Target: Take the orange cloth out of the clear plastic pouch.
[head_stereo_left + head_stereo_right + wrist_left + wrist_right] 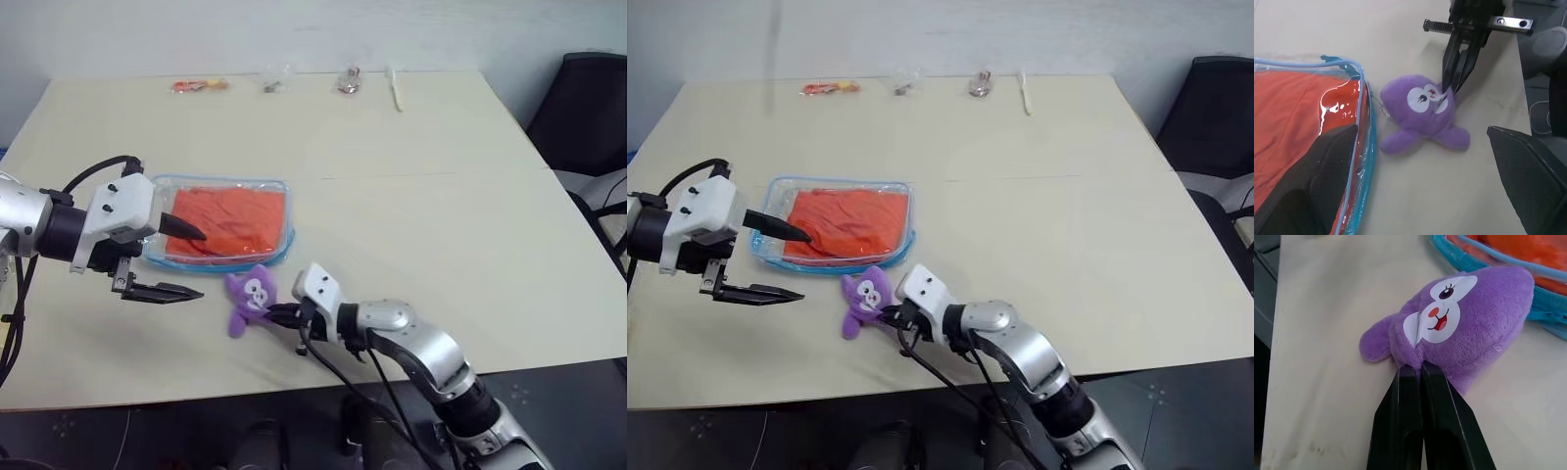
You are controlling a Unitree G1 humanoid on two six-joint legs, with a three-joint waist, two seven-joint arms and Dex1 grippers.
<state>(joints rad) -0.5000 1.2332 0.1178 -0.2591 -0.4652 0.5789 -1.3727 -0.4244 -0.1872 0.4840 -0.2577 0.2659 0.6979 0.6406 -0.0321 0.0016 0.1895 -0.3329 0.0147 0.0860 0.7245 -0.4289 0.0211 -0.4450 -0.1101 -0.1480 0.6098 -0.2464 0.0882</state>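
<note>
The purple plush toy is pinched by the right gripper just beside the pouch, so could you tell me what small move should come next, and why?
Probably drag the purple plush toy away from the clear plastic pouch: the right gripper is shut on it, and it crowds the blue rim.

One orange cloth, one pouch, one purple plush toy.

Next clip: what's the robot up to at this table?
The right pincer is shut on the edge of a small purple plush toy lying on the beige table, just in front of the clear plastic pouch with a light blue rim. The bright orange cloth is still inside that pouch. The left pincer is wide open at the pouch's left end, one finger over it.
</note>
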